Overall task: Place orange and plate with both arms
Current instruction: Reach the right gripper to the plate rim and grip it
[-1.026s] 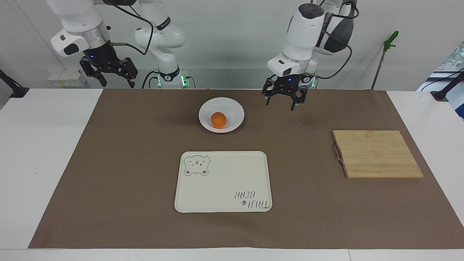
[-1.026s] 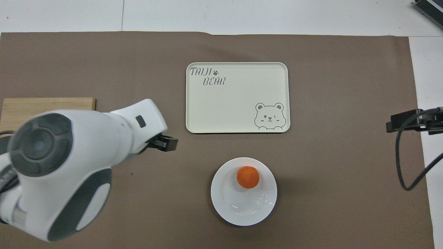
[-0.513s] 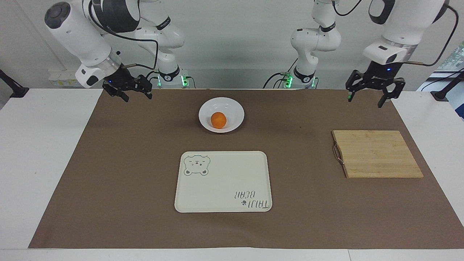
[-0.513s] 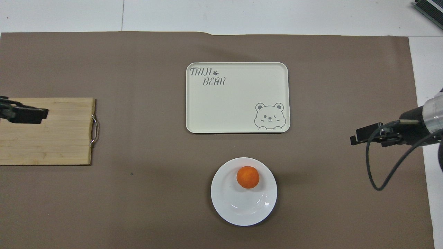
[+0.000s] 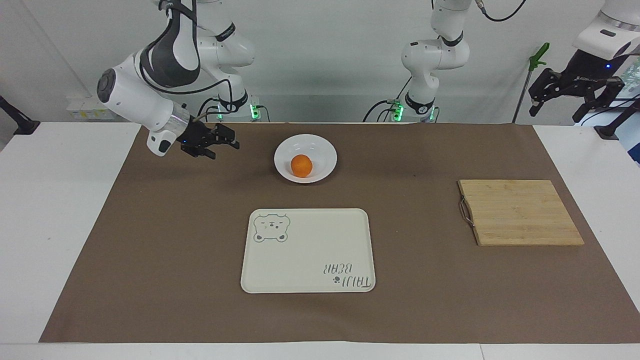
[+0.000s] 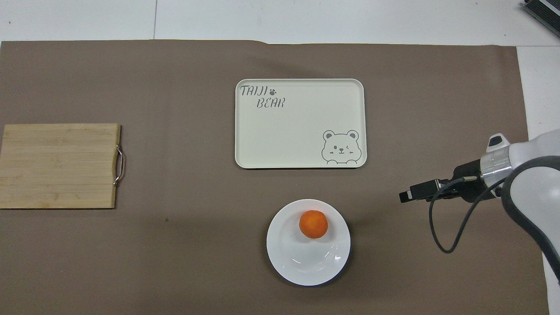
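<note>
1. Progress: nothing looks placed yet. The orange [image 5: 301,165] sits in the plate [image 5: 320,150], and the plate rests on the brown mat [image 5: 150,250], between the robots and the bear tray [image 5: 307,250].
2. The tray is bare, as is the bamboo cutting board [image 5: 520,212] toward the left arm's end of the counter [image 5: 50,210]. Which of the two takes the orange and which the plate, I cannot tell; both moves are left to do.
3. Right claw [image 5: 222,145]: low over the mat beside the plate, toward the right arm's end, pointing at the plate but well short of it. Fingers apart, holding nothing.
4. Left claw [image 5: 575,97]: raised high, out past the mat's edge at the left arm's end, over bare white counter. Fingers apart, empty. This arm appears to wait.
5. My guess: the right arm is lining up for the first pick.
6. Surface: white counter, the mat covering most of it, flat and unwrinkled.
7. Room: plain pale wall at the robots' end; green lights on both arm bases [image 5: 400,110]; a green-tipped rod [image 5: 537,57] leans near the wall.
</note>
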You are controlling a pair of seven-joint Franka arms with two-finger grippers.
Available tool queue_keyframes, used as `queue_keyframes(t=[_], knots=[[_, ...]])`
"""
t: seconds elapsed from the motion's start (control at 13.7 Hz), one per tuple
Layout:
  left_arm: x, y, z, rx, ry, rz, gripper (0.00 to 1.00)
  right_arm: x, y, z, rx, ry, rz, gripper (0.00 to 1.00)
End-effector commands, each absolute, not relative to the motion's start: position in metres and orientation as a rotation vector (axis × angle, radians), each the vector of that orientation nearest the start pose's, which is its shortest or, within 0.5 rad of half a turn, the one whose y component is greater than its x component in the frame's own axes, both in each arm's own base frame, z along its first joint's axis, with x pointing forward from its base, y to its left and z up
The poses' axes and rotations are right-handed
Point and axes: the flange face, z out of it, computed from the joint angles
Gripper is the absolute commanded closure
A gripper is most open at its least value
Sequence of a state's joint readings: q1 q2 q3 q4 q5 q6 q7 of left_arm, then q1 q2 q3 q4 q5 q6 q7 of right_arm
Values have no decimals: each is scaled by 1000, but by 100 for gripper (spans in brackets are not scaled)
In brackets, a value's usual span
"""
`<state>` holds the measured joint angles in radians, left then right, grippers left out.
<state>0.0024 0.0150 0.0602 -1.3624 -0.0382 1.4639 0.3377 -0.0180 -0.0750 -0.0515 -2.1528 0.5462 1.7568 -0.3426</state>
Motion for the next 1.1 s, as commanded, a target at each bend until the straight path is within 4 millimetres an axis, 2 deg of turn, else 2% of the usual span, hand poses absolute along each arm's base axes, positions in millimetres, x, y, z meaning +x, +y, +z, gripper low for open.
queue_keyframes(t=[0.0, 0.07, 0.29, 0.44, 0.66, 0.81, 1.03], knots=[[533, 5, 709, -3135, 508, -117, 0, 465, 14, 387, -2436, -142, 197, 0], [526, 1, 707, -3135, 523, -105, 0, 456, 14, 369, -2419, -144, 180, 0], [524, 3, 706, -3134, 517, -99, 0, 439, 28, 338, -2349, -111, 152, 0], [527, -2, 705, -3126, 516, -104, 0, 429, 42, 321, -2324, -81, 138, 0], [522, -25, 706, -3082, 440, -61, 0, 415, 69, 293, -2303, -69, 104, 0], [518, -23, 704, -3088, 424, -26, 0, 405, 87, 279, -2318, -70, 87, 0], [511, -15, 700, -3095, 397, -11, 0, 393, 93, 262, -2306, -44, 111, 0]])
